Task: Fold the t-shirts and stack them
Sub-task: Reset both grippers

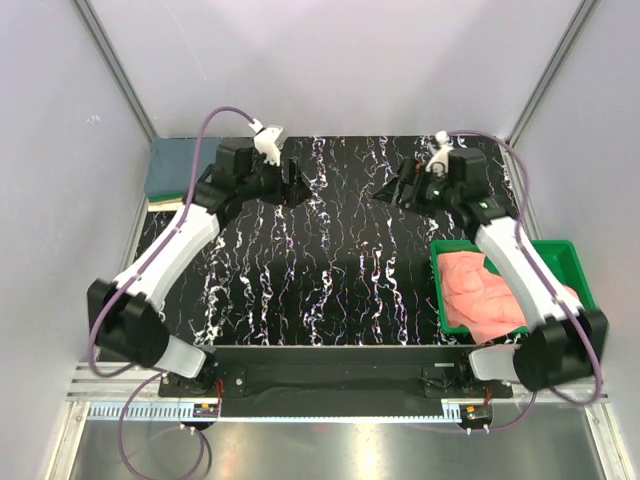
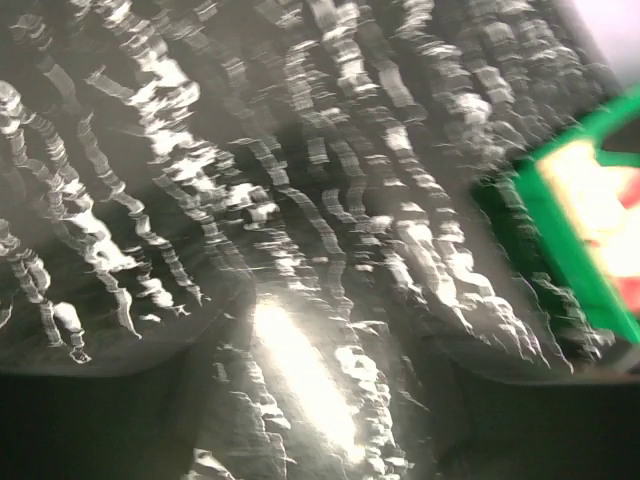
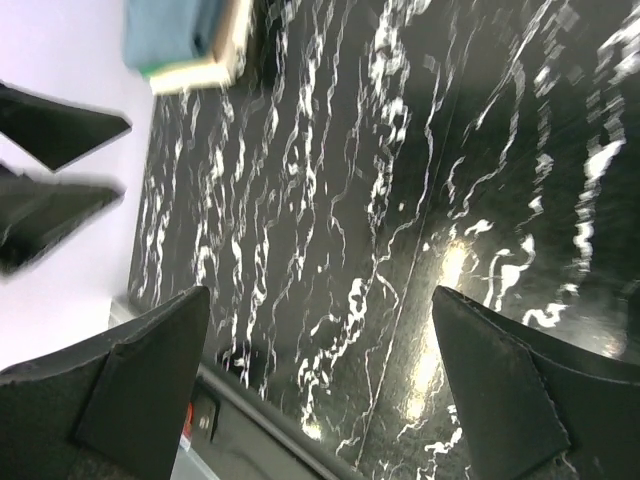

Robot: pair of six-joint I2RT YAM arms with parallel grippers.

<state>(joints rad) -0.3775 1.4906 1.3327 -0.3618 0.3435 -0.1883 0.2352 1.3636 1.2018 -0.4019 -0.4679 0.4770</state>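
A heap of pink t-shirts lies in a green bin at the right of the table. A folded stack, blue-grey on top and cream below, lies at the back left; it also shows in the right wrist view. My left gripper is open and empty above the back middle of the table. My right gripper faces it, open and empty. In the right wrist view its gripper spans bare table. The left wrist view is blurred; its gripper holds nothing.
The black marbled table has grey walls at the back and on both sides. The green bin's corner shows at the right of the left wrist view. The left gripper's fingers appear at the left of the right wrist view.
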